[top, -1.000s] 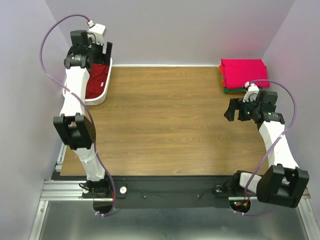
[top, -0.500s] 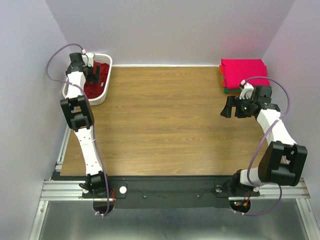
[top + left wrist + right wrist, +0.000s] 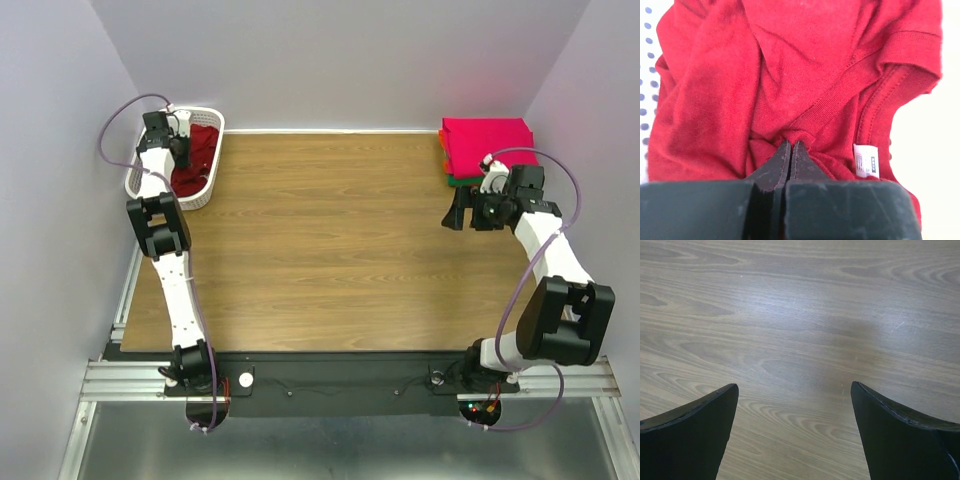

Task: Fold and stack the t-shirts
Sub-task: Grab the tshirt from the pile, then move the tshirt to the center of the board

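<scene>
- Left gripper [image 3: 791,146] pinched shut on a crimson t-shirt [image 3: 790,60] fold, shirt's edges cropped.
- Right gripper [image 3: 794,387] gaped wide above the table [image 3: 800,305].
- Upper right, pink t-shirt [image 3: 485,140] hid those beneath.

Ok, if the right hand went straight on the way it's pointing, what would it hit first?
Most likely the wooden table. The right hand is open and angled down at bare wood, with nothing else in its line.

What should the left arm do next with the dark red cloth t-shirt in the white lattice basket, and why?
Probably lift up: the left gripper is shut on a fold of the dark red t-shirt, bunched inside the white lattice basket.
</scene>
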### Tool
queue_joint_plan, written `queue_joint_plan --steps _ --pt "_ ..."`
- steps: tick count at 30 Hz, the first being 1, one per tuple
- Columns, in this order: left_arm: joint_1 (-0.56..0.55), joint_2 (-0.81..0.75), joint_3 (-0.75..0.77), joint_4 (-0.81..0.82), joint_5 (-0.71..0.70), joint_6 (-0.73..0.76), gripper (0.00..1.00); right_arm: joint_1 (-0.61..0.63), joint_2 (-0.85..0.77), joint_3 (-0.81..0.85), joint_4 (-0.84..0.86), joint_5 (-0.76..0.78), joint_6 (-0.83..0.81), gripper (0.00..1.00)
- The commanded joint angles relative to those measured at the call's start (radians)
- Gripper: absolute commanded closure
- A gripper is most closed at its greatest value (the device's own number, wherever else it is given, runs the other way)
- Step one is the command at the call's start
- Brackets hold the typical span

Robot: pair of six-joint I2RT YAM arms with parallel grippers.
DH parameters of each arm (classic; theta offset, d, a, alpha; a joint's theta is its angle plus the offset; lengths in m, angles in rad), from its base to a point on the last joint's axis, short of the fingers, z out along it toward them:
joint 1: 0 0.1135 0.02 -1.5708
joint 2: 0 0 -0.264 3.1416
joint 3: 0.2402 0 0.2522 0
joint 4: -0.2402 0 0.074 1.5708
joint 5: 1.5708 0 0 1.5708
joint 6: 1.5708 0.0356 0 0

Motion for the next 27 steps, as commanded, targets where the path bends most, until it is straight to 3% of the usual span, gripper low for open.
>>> queue_joint_plan --steps 1,8,14,20,27 --pt "0.033 -0.108 0.045 0.036 0.08 -0.022 1.0 -0.005 -0.049 0.048 -0.012 -0.001 -0.006 0.0" --pt "0.019 -0.423 0.05 0.146 0.143 -0.045 1.0 -0.005 -0.098 0.038 -0.014 -0.044 -0.001 0.0" --pt "-0.062 -0.632 0.051 0.185 0.187 -0.061 1.0 -0.005 -0.144 0.019 -0.012 -0.053 -0.012 0.0" --pt "-0.242 -0.776 0.108 0.211 0.221 -0.145 1.0 -0.005 -0.181 -0.005 -0.011 -0.068 -0.009 0.0" --pt "-0.498 -0.92 0.129 0.433 0.163 -0.262 1.0 -0.005 -0.196 -0.031 -0.002 -0.085 -0.001 0.0"
